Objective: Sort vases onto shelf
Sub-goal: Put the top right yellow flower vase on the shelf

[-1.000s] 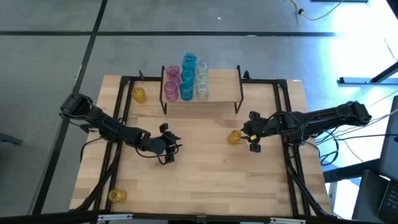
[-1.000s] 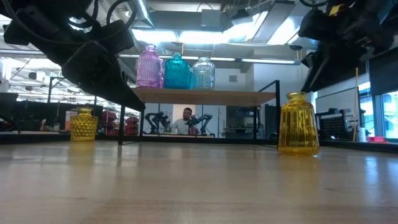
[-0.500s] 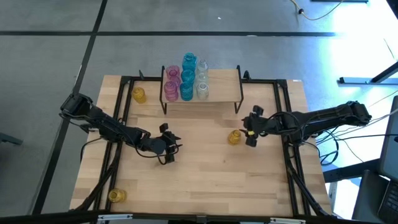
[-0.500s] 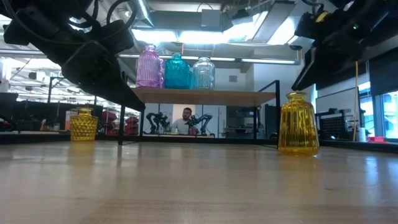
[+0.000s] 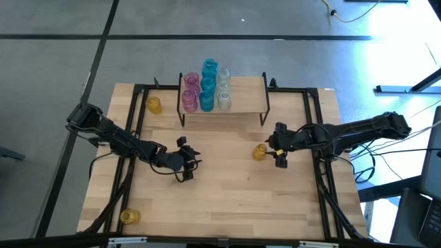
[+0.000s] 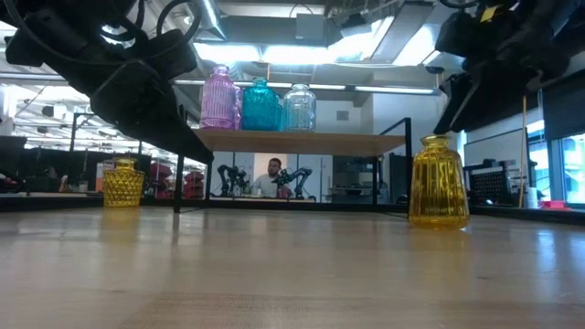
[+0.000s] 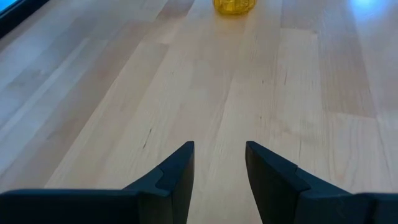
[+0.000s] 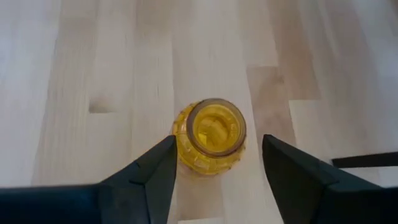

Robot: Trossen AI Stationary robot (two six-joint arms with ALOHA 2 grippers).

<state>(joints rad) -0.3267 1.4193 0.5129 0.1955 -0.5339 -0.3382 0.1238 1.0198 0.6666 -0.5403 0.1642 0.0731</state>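
Fingers apart, right gripper [image 8: 214, 163] above yellow vase [image 8: 211, 137]; left gripper [image 7: 219, 163] parted, empty

In the left wrist view, a yellow ribbed glass vase [image 7: 234, 5] is cut off by the picture's edge; only its base shows. In the low view, the dark left arm [image 6: 110, 64] and the dark right arm [image 6: 498, 41] are cut off by the upper edge, and both grippers' fingertips can be made out. The rear rows of vases on the light-wood shelf on black legs [image 6: 302, 141] are hidden behind the front pink, teal and clear ones. A person [image 6: 271, 176] beyond the table is too small to describe. In the high view, the yellow vase at the near left corner [image 5: 129, 217] is too small for its shape to be told.
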